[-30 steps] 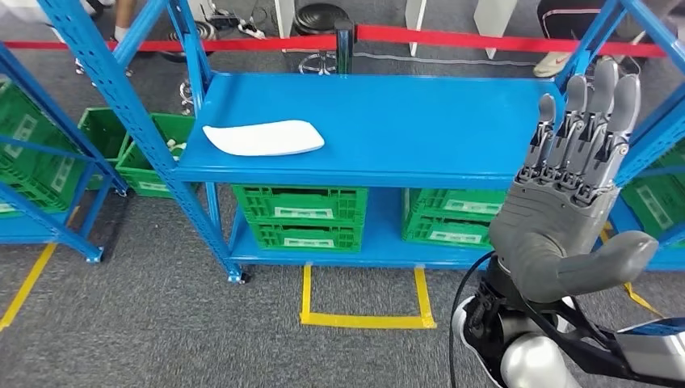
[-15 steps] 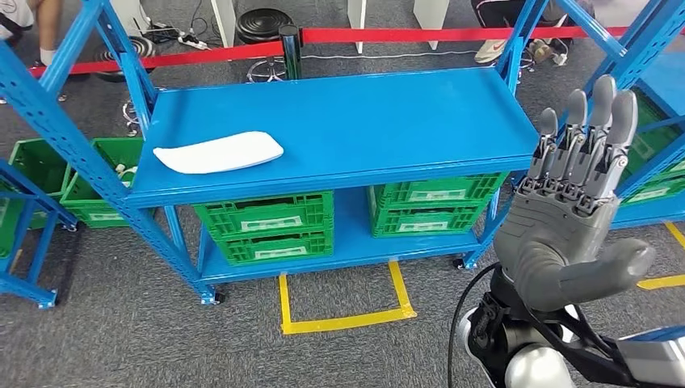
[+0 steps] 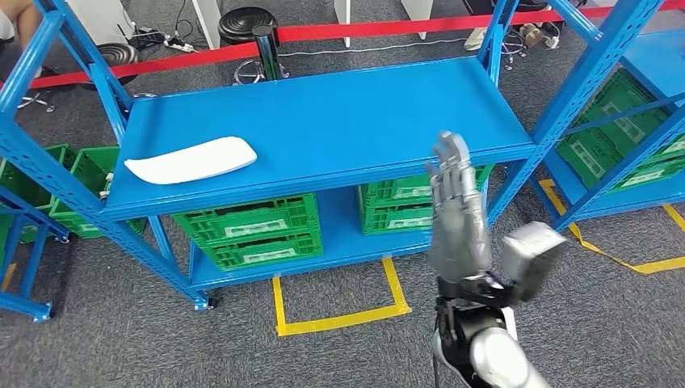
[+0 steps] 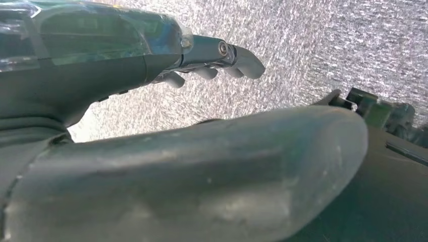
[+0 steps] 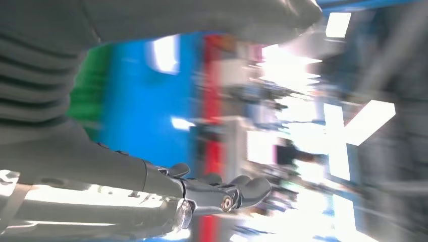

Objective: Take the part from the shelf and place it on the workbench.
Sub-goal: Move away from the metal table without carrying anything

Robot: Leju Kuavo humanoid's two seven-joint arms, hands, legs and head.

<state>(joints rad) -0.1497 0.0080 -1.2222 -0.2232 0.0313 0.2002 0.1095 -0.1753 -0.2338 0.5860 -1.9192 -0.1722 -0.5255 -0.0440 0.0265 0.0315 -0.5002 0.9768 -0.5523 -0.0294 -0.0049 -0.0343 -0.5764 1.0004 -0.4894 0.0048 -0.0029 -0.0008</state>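
Observation:
The part [image 3: 191, 159] is a flat, elongated white piece lying at the left end of the blue shelf board [image 3: 339, 121] in the head view. My right hand [image 3: 456, 218] is raised in front of the shelf's right half, well to the right of the part, turned edge-on with straight fingers and nothing in it. In the right wrist view its fingers [image 5: 222, 194] stretch out against a blurred blue and red background. In the left wrist view my left hand [image 4: 212, 55] hangs over grey carpet, its fingers apart from the thumb [image 4: 202, 176] and holding nothing.
Green crates [image 3: 250, 230] fill the lower shelf level. More blue racks with green crates stand at the left [image 3: 32, 186] and right [image 3: 622, 121]. A red barrier tape [image 3: 363, 28] runs behind the shelf. Yellow tape [image 3: 339, 319] marks a square on the grey carpet.
The whole picture has shifted, so the camera has moved. My right hand has turned from palm-facing to edge-on and now sits lower and further left in the head view.

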